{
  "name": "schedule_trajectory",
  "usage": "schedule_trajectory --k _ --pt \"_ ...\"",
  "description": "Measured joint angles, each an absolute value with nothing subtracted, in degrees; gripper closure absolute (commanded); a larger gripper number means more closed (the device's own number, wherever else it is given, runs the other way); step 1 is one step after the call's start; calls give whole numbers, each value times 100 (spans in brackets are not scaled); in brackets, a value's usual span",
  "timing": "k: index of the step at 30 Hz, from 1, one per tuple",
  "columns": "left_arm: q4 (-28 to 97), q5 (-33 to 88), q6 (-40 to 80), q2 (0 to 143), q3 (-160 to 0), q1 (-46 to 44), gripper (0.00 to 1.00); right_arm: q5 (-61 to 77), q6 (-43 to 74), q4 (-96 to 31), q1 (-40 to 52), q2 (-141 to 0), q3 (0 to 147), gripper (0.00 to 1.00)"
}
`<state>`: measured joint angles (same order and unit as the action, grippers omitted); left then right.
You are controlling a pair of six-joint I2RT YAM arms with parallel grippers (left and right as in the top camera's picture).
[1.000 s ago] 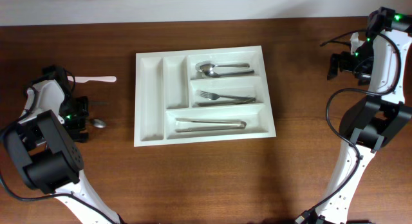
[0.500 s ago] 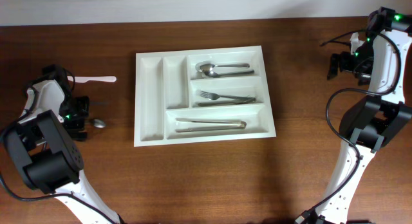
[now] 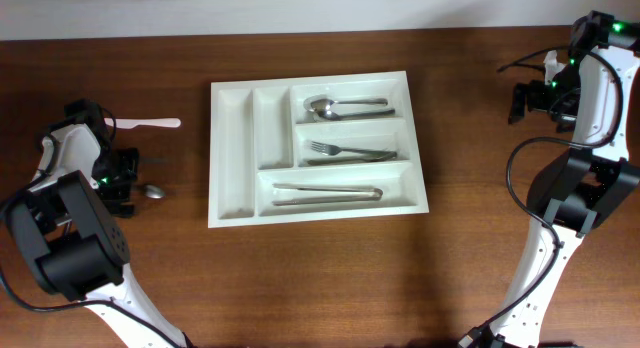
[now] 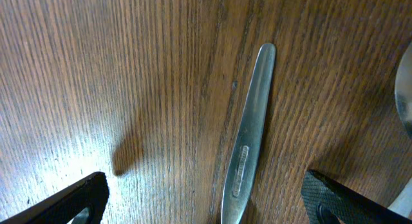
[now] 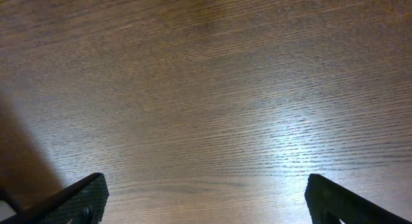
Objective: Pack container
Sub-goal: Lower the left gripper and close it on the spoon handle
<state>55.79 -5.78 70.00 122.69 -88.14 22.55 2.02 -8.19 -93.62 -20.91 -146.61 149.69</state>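
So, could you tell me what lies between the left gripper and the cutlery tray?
In the overhead view, a metal spoon lies beside the left gripper; from there to the cutlery tray the table is bare.

1 white container [image 3: 232, 138] is counted, w/ 5 compartments. Inside it are counted: 2 spoons [image 3: 340, 107]; prob. 2 forks [image 3: 345, 150], overlapped so exact no. can't be told; 1 pr of tongs [image 3: 325, 193]. Outside it, on the table [image 3: 330, 278]: 1 white plastic utensil [image 3: 145, 122], 1 metal spoon [image 3: 152, 191] and at least 1 more metal utensil.
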Motion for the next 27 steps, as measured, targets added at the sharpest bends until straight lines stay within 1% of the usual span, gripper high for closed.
schedule_trajectory --k 27 --pt "5341 -320 6637 12313 -8842 2259 3 204 -819 -9362 -2091 -14661 14969 1"
